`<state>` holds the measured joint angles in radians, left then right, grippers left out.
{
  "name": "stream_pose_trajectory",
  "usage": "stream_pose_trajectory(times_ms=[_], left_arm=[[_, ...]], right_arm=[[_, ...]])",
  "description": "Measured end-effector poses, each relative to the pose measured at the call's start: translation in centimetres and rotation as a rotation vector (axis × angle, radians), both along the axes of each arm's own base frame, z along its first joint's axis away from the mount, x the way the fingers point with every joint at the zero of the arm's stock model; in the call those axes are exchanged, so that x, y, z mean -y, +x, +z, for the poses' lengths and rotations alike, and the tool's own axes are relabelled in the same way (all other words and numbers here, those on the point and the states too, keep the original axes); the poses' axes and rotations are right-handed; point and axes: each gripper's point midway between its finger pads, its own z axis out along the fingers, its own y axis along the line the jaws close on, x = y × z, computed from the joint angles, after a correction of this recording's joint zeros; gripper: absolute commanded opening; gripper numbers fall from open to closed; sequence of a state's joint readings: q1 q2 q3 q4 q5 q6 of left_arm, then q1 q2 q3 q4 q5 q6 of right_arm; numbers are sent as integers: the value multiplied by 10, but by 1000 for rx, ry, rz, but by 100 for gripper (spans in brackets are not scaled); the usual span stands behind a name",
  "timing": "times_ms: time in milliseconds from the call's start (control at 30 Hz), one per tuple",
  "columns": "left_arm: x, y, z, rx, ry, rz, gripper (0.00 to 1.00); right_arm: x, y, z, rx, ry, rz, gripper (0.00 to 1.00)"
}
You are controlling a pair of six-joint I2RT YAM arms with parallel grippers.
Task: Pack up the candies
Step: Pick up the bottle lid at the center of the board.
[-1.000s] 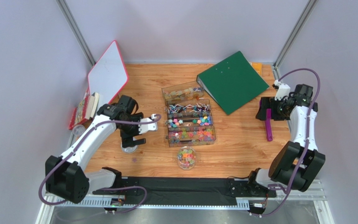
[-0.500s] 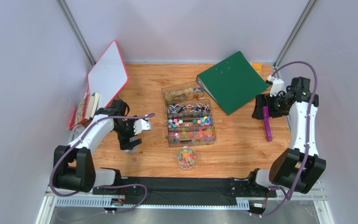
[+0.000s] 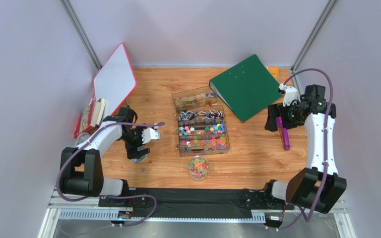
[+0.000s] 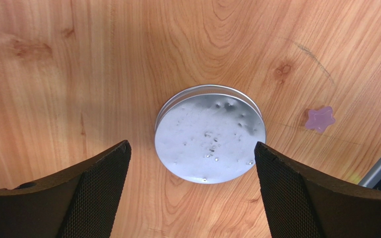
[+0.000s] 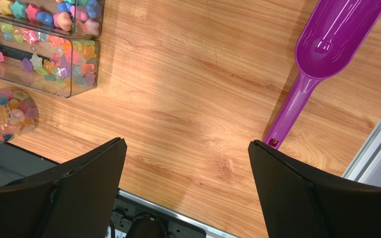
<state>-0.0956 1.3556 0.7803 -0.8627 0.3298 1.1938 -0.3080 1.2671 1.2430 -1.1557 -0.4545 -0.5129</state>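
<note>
The candies (image 3: 203, 131) are small bright stars filling clear boxes (image 5: 38, 54) at the table's middle. More lie in a small open jar (image 3: 198, 167), which also shows at the left of the right wrist view (image 5: 4, 116). A single purple candy (image 4: 319, 119) lies loose on the wood. My left gripper (image 4: 190, 148) hangs open over a round silver lid (image 4: 210, 135), one finger on either side, not touching it. My right gripper (image 5: 186, 144) is open and empty above bare wood, just left of the purple scoop (image 5: 321, 54), which lies flat on the table.
A green binder (image 3: 247, 87) lies at the back right. A red-rimmed whiteboard (image 3: 114, 79) leans at the back left with books (image 3: 91, 116) beside it. A metal rail (image 5: 376, 144) marks the table's right edge. A black strip (image 3: 187, 196) runs along the near edge.
My right gripper has risen a little, staying beside the scoop. The left arm has come down lower while its gripper stays over the lid.
</note>
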Motion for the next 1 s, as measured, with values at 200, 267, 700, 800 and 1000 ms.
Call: stream_pose_trajectory(times_ms=[200, 267, 700, 800, 1000], left_arm=[[-1, -1, -13, -38, 9, 0, 100], [-1, -1, -13, -38, 8, 1, 100], [-2, -6, -13, -19, 3, 3, 100], [-2, -7, -12, -18, 2, 4, 100], [-2, -9, -11, -22, 1, 3, 100]], right_arm=[[-2, -2, 0, 0, -4, 5, 100], [-3, -4, 0, -1, -6, 10, 100], [-11, -12, -11, -37, 8, 20, 100], [-12, -12, -10, -35, 8, 23, 100], [-13, -12, -11, -35, 10, 22, 100]])
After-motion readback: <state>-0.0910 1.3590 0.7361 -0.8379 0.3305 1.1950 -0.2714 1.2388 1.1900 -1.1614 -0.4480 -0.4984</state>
